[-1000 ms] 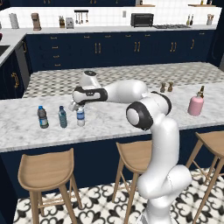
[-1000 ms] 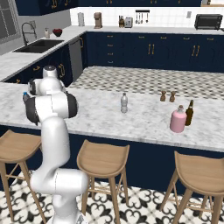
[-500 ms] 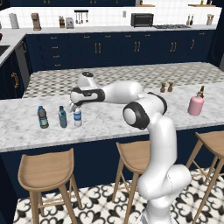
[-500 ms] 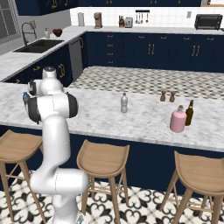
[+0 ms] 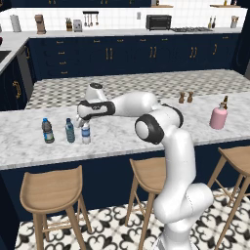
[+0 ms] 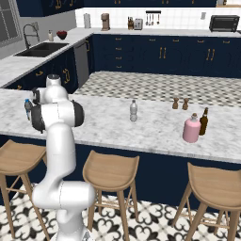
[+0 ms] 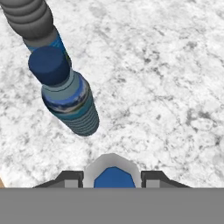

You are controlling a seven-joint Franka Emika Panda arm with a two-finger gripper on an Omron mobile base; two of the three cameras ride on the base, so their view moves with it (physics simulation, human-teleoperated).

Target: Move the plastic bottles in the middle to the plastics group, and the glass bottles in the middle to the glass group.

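Evidently a small clear water bottle with a blue label and blue cap (image 5: 86,132) is set upright on the white marble counter (image 5: 127,134), just beside the slimmer teal-blue bottle with a blue cap (image 5: 70,130); the dark grey bottle with a label band (image 5: 47,130) stands on the far side of that teal-blue bottle. The placement is judged to be deliberate, so that plastics are gathered in one row. The two-finger gripper (image 5: 80,120) is held just above the clear bottle, and in the hand view a blue-and-white round top (image 7: 113,174) is seen between the dark finger tips (image 7: 70,178); whether the jaws pinch it or stand apart cannot be told.

A plain greyish-clear water bottle (image 6: 133,111) is left mid-counter, well apart from the teal-blue bottle. An opaque pink bottle with rounded shoulders (image 6: 191,128) is placed just beside a slim dark-brown long-necked bottle (image 6: 204,121), farther still, which suits the glass group.

Labels are seen as coloured bands; no writing can be read.
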